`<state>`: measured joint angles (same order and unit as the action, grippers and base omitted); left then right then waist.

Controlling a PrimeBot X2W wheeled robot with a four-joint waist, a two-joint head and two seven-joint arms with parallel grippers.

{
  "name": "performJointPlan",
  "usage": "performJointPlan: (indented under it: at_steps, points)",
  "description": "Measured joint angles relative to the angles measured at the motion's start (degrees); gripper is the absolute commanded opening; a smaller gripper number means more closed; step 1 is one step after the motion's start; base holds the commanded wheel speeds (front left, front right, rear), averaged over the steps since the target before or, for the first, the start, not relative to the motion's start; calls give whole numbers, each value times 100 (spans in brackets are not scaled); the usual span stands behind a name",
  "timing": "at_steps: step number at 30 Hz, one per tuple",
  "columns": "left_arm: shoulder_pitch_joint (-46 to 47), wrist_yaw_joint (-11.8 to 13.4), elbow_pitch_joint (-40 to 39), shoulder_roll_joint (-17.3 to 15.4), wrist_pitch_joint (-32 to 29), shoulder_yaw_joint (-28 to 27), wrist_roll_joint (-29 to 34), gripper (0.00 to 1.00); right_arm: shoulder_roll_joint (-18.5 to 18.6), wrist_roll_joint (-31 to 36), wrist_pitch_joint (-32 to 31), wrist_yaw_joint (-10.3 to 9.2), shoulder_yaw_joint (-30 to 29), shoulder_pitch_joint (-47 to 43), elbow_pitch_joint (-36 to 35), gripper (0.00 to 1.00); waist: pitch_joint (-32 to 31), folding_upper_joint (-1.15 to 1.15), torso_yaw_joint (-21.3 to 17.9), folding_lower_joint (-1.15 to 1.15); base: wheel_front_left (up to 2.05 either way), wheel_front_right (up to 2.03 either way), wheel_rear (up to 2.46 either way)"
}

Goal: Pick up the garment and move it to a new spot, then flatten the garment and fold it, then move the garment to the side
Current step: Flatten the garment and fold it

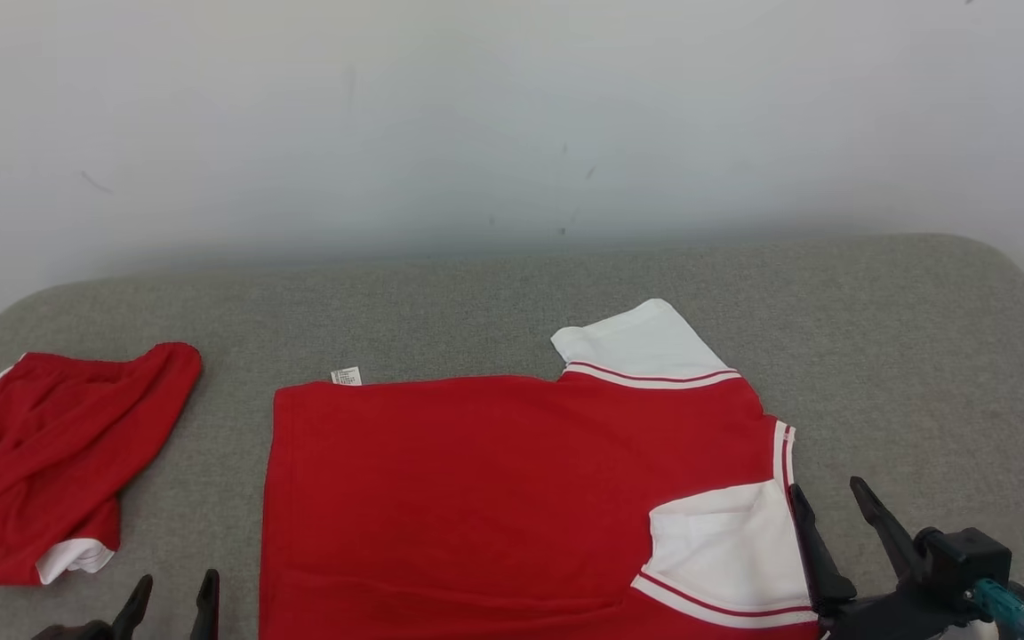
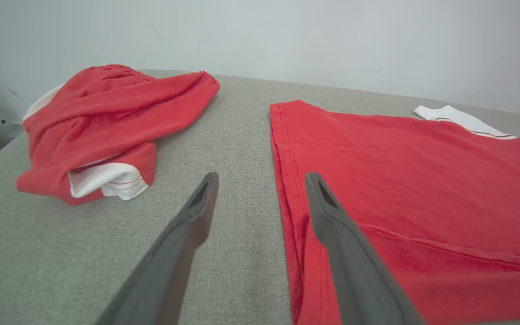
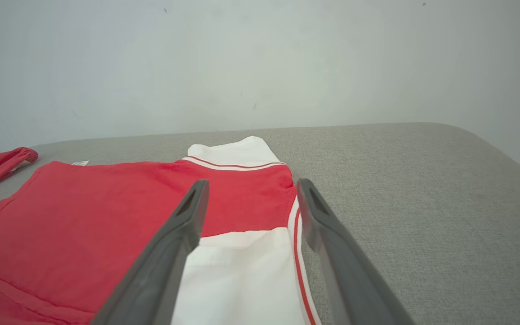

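Between the fingers of the left gripper (image 2: pixel 262 177), in its wrist view: a strip of bare grey table (image 2: pixel 242 135) and the hem (image 2: pixel 281 171) of the garment (image 2: pixel 400 180). The left finger lies over table and the right finger over red cloth. Contact with the cloth: cannot tell. Jaws spread wide, nothing between them.

Left of those jaws and well apart: a second red garment (image 1: pixel 59 444), crumpled, with white trim showing at its near end.

Between the fingers of the right gripper (image 3: pixel 252 183): the white near sleeve (image 3: pixel 242 271), turned in flat onto the red body. The striped shoulder edge runs just inside the right finger. Jaws spread wide here too, gripping nothing. In the head view these fingers stand just beside the garment's right end, tips pointing up and away.

Garment position and orientation, head view:
- It lies flat on the table, spanning from just right of the left jaws across to the right jaws.
- The long axis runs left to right, crosswise to both pairs of fingers.
- The hem end points to the robot's left and the shoulder end to its right.
- The far sleeve (image 1: pixel 641 342), white with a red stripe, sticks out beyond the right jaws toward the wall (image 1: pixel 476 116).
- A small white label (image 1: pixel 346 376) shows at the far hem corner.
- A crease runs along the near edge, parallel to the long axis.
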<state>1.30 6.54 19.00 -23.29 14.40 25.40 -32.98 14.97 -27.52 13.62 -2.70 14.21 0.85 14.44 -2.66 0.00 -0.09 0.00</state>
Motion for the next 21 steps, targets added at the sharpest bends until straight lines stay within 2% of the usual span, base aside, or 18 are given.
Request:
performJointPlan:
  at_steps: [7, 21]
  points:
    - [-214, 49, -307, 36, 2, -326, 125, 100, -19, 90, 53, -135, -174, -65, -45, 100, -10, 0, 34, 0, 0, 0, 0]
    - [-460, 53, -740, 199, 2, -694, 410, 100, -112, 207, 59, -186, -265, -189, -171, 100, -14, 0, 54, 0, 0, 0, 0]
